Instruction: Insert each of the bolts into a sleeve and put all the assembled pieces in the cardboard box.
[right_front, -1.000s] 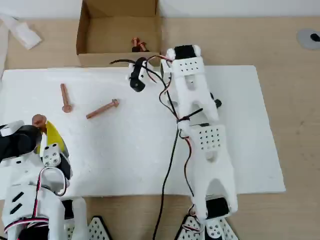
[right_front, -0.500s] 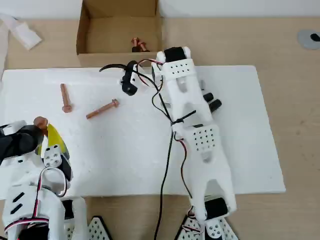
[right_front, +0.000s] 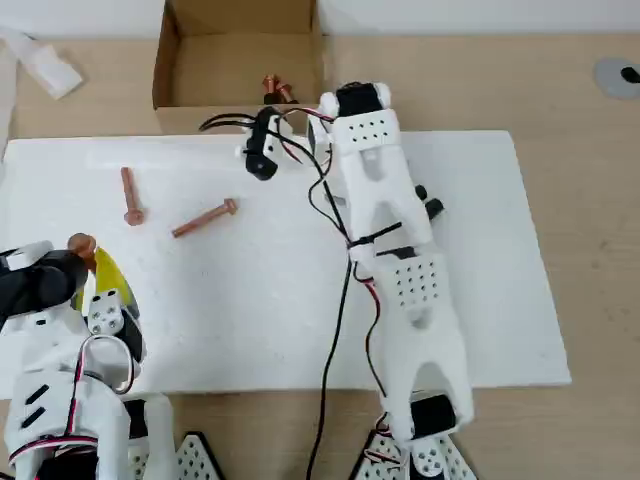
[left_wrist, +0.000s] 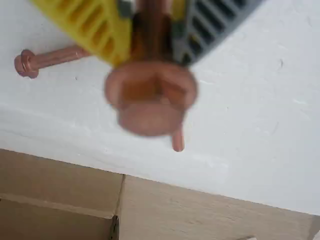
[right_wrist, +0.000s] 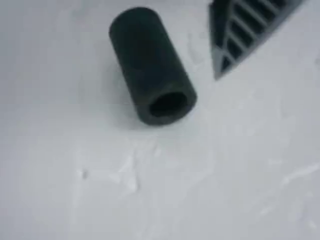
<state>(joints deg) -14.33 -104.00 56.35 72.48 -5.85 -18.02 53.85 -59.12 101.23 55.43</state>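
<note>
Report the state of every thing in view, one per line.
Held bolt: clamped in the jaws of the left gripper.
Loose bolt: lying flat on the white sheet, bare.
Other loose bolt: likewise flat, bare.
Sleeve: on its side, empty, ungripped.
Cardboard box: open, copper pieces inside.

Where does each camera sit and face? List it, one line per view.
High: fixed above the table, looking down on mat, box and both arms.
Left wrist: on the left arm, facing the mat past the left gripper and its bolt.
Right wrist: on the right arm, facing a sleeve; one finger shows.
Shared: high and left wrist both show that bolt.
</note>
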